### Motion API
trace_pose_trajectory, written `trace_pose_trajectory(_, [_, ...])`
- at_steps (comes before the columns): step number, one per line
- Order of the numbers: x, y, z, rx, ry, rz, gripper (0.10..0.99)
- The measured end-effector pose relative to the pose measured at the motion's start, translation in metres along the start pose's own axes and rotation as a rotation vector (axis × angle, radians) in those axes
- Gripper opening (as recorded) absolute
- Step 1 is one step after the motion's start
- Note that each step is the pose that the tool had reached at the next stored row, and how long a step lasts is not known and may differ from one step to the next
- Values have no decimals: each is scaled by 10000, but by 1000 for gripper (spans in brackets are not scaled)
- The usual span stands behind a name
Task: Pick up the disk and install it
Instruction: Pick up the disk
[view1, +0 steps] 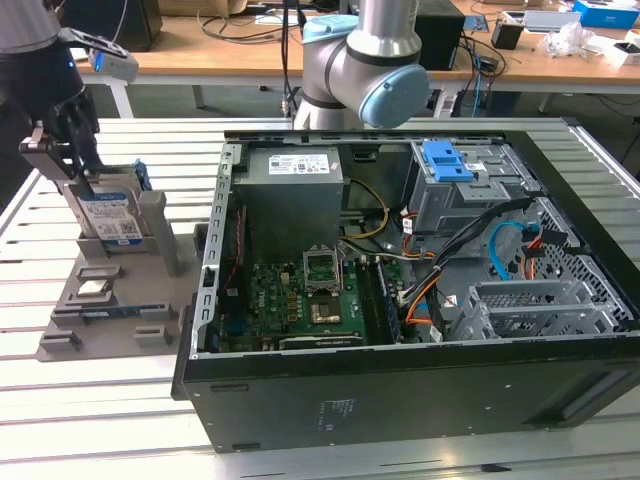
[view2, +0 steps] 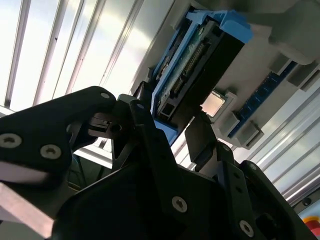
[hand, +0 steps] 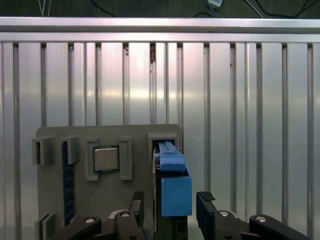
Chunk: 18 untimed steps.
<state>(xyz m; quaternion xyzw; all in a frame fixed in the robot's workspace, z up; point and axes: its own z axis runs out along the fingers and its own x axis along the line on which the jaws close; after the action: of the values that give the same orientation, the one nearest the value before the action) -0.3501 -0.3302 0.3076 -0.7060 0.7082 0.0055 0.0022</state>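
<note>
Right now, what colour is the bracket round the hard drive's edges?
Blue; the bracket shows best in the first wrist view.

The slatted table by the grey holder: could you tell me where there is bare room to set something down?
Bare slats: the table in front of the grey holder, toward the exterior view's lower left, and beyond the holder in the first wrist view. Crowded: the holder, where the open gripper straddles the disk, and the computer case.

We see even room light in the exterior view, computer case (view1: 400, 400) shadowed inside, harsh glare on the slatted table (view2: 120, 45) in the second wrist view, gripper (view2: 172, 125) a dark silhouette
</note>
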Motion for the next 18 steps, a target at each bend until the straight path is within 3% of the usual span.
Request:
trace_pose_trajectory(5, [-35, 0, 84, -1, 12, -93, 541])
trace_pose_trajectory(12, [-53, -1, 175, -2, 146, -223, 541])
trace_pose_trajectory(18, [-65, -2, 221, -3, 149, -324, 541])
